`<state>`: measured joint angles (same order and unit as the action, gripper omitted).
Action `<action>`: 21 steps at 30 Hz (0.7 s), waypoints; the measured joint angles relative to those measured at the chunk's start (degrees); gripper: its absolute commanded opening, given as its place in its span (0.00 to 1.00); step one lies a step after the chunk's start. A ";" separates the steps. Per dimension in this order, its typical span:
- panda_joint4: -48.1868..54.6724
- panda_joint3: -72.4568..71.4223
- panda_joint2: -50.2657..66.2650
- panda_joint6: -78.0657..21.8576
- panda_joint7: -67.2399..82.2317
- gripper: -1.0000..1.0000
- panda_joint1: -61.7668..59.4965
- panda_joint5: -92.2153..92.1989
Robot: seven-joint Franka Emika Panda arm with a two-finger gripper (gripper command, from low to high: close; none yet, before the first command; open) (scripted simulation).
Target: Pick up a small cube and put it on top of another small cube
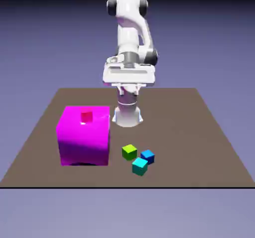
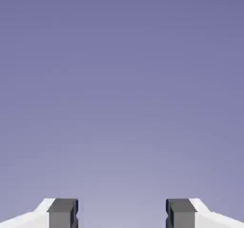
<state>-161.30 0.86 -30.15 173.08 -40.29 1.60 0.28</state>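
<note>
Exterior view, left to right: a large magenta block (image 1: 83,135) bearing a small red cube (image 1: 86,116); the lime-green cube (image 1: 129,152) on the table (image 1: 209,137), just beside the blue cube (image 1: 147,156) and teal cube (image 1: 140,167). The gripper (image 2: 122,212) stood wide apart, empty, facing only backdrop.

Lime-green small cube (image 1: 129,152), blue cube (image 1: 147,156), teal cube (image 1: 140,167), magenta block (image 1: 83,135).

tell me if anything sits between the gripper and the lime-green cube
Nothing visible does. The gripper is open and raised near the robot's base, seeing only backdrop. The lime-green cube sits on open table; the magenta block stands off to the exterior view's left.
</note>
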 measured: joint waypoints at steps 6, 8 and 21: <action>-1.49 4.30 12.46 -4.60 10.78 0.50 4.56 1.39; -1.98 5.73 16.61 -6.13 14.37 0.50 6.07 1.85; -1.14 3.95 43.60 1.43 29.60 0.50 6.14 -3.06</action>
<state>-162.44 4.81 13.44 174.51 -10.69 7.75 -2.79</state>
